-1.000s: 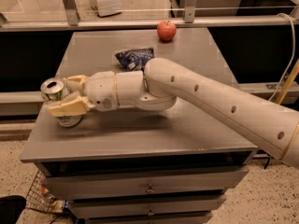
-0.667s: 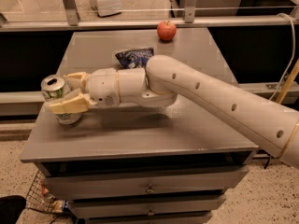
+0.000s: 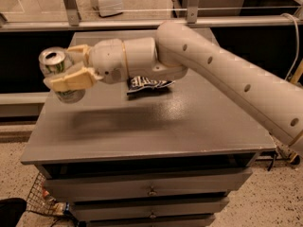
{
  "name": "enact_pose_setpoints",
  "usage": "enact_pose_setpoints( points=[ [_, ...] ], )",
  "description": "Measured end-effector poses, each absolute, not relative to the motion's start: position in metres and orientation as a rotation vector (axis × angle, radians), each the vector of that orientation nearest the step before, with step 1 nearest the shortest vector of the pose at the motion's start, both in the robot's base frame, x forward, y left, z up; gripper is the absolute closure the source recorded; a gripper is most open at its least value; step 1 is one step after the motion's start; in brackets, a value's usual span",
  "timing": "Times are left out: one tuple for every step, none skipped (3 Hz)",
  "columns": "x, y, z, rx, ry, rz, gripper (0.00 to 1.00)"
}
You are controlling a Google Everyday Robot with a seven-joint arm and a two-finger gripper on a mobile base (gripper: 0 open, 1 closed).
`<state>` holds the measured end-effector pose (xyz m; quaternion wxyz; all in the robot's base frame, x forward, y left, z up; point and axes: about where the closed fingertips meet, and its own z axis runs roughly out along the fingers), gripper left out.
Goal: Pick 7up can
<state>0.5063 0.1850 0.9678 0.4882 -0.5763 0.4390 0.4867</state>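
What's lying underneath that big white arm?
A dark blue chip bag on the grey cabinet top, its back hidden by the arm. The gripper, at left, grips the 7up can.

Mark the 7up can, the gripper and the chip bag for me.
7up can point(image 3: 52, 57): camera view, its silver top.
gripper point(image 3: 58, 66): camera view, midway between fingertips, shut around the can, far left.
chip bag point(image 3: 147, 83): camera view, middle of its printed face.

Tan pincer point(image 3: 64, 69) around silver-green 7up can point(image 3: 54, 60); grey table point(image 3: 165, 126).
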Motion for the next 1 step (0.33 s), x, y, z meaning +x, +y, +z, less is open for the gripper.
enact_pose_setpoints(
  points=[
    [0.5106,0.1814,1.0056,-1.440,1.030,1.183,1.00]
  ],
)
